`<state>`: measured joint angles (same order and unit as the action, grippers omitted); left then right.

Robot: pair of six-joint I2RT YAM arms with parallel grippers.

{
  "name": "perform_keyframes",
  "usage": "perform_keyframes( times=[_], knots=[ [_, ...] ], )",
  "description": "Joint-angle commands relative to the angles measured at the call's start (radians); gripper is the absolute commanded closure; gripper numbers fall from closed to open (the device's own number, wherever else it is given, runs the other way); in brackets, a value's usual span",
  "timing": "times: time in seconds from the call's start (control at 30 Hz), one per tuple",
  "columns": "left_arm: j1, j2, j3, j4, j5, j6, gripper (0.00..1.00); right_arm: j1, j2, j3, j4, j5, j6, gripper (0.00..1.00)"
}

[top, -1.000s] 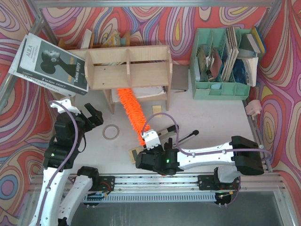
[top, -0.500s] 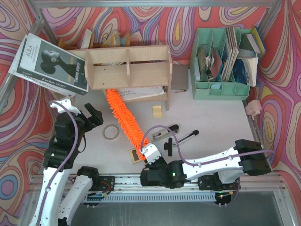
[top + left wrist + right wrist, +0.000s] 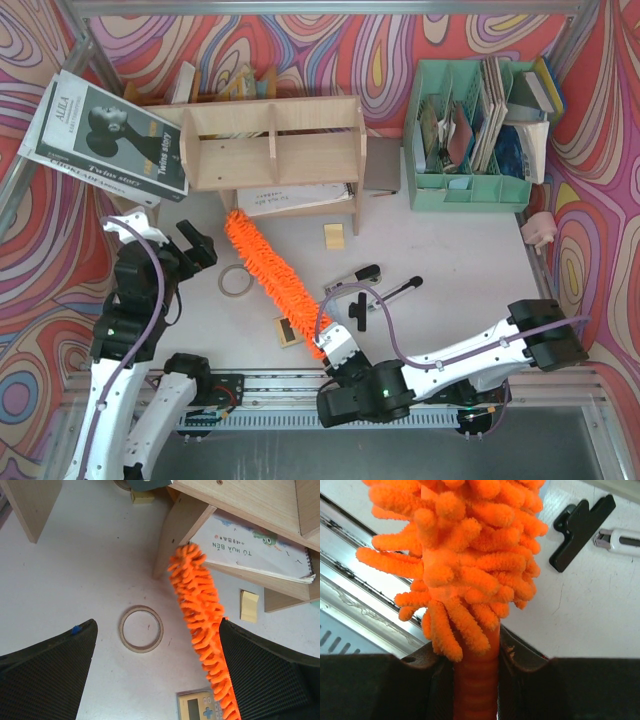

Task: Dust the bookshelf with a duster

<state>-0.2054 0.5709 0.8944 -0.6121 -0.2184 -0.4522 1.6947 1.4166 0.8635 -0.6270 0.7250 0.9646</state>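
Observation:
The light plywood bookshelf (image 3: 272, 140) stands at the back left, and one of its legs (image 3: 181, 530) shows in the left wrist view. The orange fluffy duster (image 3: 272, 275) lies slanted over the table. Its tip (image 3: 186, 560) is just in front of that leg and the notebook on the lower tier. My right gripper (image 3: 337, 352) is near the front rail, shut on the duster's orange handle (image 3: 477, 690) right below the brush (image 3: 465, 555). My left gripper (image 3: 197, 250) hovers open at the left, its fingers (image 3: 47, 672) apart over the table, with the brush passing by the right finger.
A tape ring (image 3: 236, 281), a calculator (image 3: 287, 330), a yellow sticky note (image 3: 334, 236) and black clips (image 3: 357, 278) lie on the table. A magazine (image 3: 105, 135) leans at the back left. A mint-green organiser (image 3: 470, 135) stands at the back right. The metal rail (image 3: 365, 595) runs along the near edge.
My right gripper has drawn back toward the near rail and to the right. The duster came out from under the shelf's lower tier, its tip swinging left. The left arm stayed still.

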Motion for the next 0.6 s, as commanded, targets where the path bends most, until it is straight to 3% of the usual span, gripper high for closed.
perform_keyframes(
  times=[0.0,0.3,0.57],
  knots=[
    [0.008,-0.016,-0.014,-0.008,-0.017,0.000,0.01,0.028,0.023,0.003,-0.099,0.051,0.120,1.00],
    [0.008,-0.017,-0.012,-0.012,-0.015,-0.003,0.01,0.034,0.049,-0.016,-0.165,0.065,0.252,1.00],
    [0.008,-0.023,-0.013,-0.014,-0.016,-0.005,0.02,0.013,0.125,0.011,-0.112,0.073,0.182,1.00]
  ],
)
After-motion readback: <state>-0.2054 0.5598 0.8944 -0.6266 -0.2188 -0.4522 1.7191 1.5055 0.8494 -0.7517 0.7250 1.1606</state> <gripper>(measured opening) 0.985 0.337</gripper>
